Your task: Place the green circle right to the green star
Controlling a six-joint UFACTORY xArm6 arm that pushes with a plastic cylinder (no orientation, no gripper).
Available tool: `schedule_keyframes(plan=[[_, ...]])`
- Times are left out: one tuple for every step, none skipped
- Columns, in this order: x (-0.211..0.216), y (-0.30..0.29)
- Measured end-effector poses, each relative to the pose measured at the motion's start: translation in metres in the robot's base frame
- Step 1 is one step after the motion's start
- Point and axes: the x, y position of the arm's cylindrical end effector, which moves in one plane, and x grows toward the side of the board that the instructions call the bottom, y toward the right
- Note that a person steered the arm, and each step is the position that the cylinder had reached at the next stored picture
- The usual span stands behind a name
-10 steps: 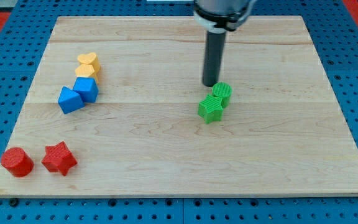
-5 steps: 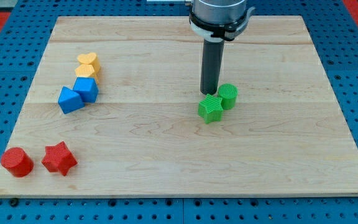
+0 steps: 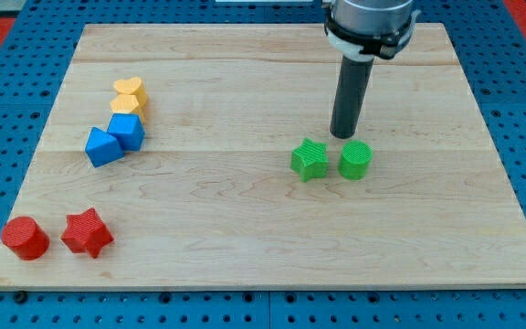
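Observation:
The green star (image 3: 310, 160) lies right of the board's middle. The green circle (image 3: 355, 160) sits just to its right, level with it, with a small gap between them. My tip (image 3: 342, 135) is just above the green circle, toward the view's top, slightly to its left. It is very close to the circle; whether it touches cannot be told.
Two yellow blocks (image 3: 129, 95) and two blue blocks (image 3: 115, 138) cluster at the left. A red cylinder (image 3: 25, 238) and a red star (image 3: 87, 233) lie at the bottom left. The wooden board (image 3: 263, 247) rests on a blue pegboard.
The green circle has moved right and down, from the star's upper right to level with it on its right. My tip has moved right with it.

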Motion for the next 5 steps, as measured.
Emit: schedule_keyframes(plan=[[-0.005, -0.041], [0.009, -0.107], [0.047, -0.133], [0.083, -0.134], [0.122, -0.130]])
